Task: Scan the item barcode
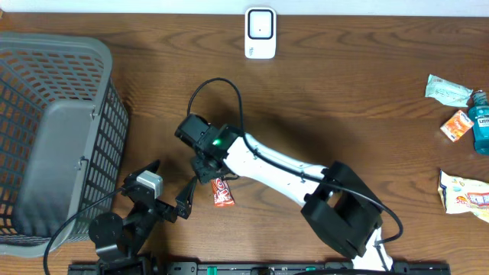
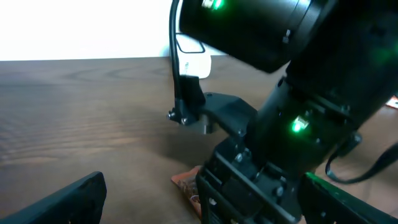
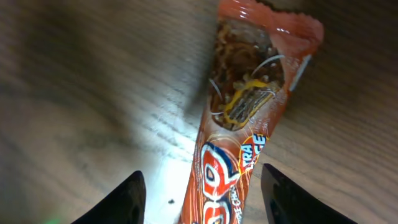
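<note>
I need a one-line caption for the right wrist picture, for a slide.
Right gripper, half open, straddles an orange snack packet lying on the wooden table.

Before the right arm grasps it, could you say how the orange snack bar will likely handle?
The orange snack bar probably feels light and fairly stiff: it is a slim wrapped bar lying flat. Its glossy surface may slip or crinkle.

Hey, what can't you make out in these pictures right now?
Snack wrapper barcode: none visible; right wrist view shows only the front, bottom edge cuts it off.
Wrapper print, overhead: too small, partly under the right gripper.
Scanner, left wrist view: partly behind the right arm.
</note>
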